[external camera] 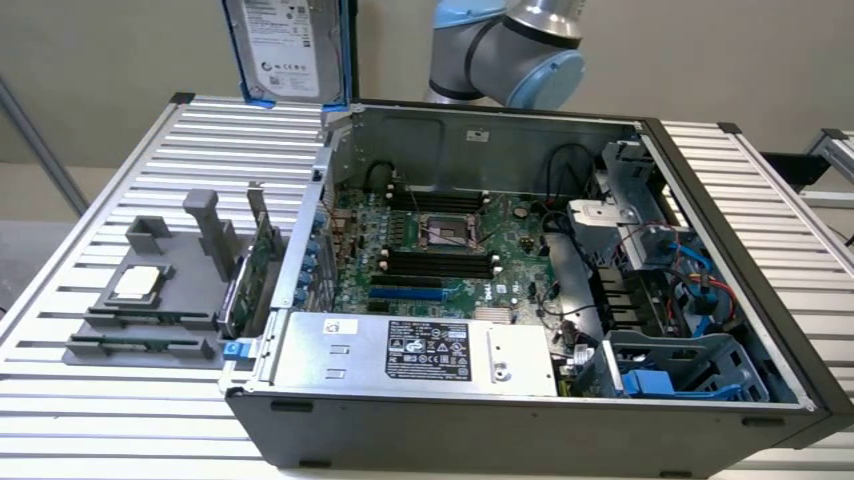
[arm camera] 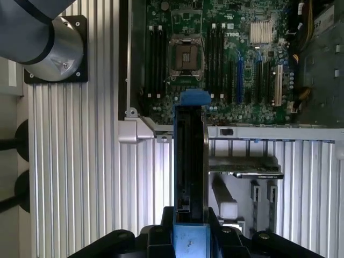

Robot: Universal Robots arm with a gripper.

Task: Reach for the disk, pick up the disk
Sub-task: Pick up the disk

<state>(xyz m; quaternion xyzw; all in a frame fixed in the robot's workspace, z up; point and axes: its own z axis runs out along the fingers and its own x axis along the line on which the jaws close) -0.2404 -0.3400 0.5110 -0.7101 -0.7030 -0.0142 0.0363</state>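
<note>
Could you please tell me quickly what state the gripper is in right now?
Gripper: closed on the disk, holding it upright in the air.

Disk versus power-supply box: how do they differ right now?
The disk hangs upright above the case, in the gripper; the power-supply box lies flat inside it. The disk has blue rails and a white label; the box a black label. Both are silver-grey.

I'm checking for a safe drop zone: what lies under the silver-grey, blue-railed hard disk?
Below the disk, the wrist view shows the open computer case's grey metal wall, green motherboard and ribbed aluminium table. The disk's own edge hides the strip directly underneath.
</note>
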